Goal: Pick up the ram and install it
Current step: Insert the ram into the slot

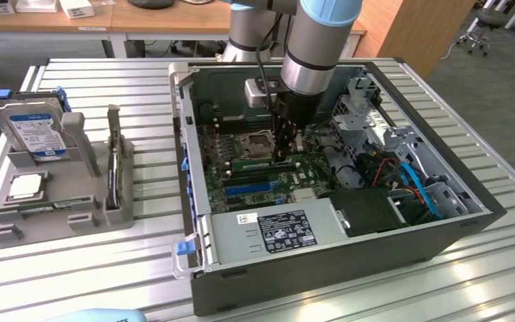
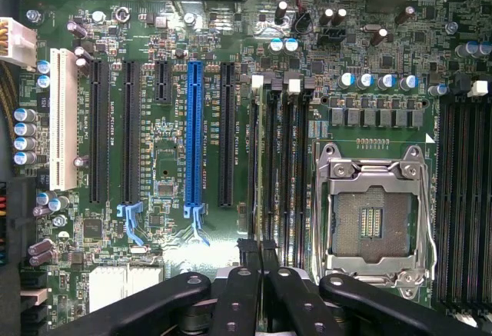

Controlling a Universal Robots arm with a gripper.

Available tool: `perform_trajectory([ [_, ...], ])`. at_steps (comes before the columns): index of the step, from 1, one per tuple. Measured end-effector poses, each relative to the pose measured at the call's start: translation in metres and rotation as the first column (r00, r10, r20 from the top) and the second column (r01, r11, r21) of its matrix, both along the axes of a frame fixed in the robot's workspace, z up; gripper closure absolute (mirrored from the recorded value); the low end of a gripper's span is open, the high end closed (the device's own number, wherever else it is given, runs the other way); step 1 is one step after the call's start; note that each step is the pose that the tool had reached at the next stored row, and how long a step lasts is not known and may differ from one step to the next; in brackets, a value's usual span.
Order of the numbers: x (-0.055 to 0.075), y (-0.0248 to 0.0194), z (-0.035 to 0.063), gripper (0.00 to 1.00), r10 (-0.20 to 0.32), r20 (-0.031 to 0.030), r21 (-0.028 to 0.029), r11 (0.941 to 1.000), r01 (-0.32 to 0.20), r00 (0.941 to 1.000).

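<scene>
Hovering low inside the open dark-grey metal computer case (image 1: pixel 196 201), the pincer (image 2: pixel 258 253) is closed almost fully, its black fingertips (image 2: pixel 247 250) pinching the ram (image 2: pixel 258 167), a long, thin green circuit-board stick. The pick-up looks done. The stick stands on edge at the memory slot directly under the pincer, between the long blue plastic expansion slot (image 2: pixel 192 136) on one side and the square silver processor socket (image 2: pixel 375 221) on the other. Whether it is pressed fully home I cannot tell. Its long axis runs straight out from the fingertips along the slot, parallel to the blue one. In the exterior view the ram (image 1: pixel 253 163) stretches from the pincer (image 1: pixel 284 157) toward that view's left.
</scene>
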State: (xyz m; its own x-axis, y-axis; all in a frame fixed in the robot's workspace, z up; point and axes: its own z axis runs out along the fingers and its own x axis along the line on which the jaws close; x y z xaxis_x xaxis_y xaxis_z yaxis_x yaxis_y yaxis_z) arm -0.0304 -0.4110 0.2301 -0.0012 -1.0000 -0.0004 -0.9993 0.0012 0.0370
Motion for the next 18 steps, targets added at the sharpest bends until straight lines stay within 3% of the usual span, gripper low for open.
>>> perform_trajectory([
  [18,0.0011,0.0,-0.0003,0.89,0.0,0.0,0.0002,1.0,0.0,1.0],
])
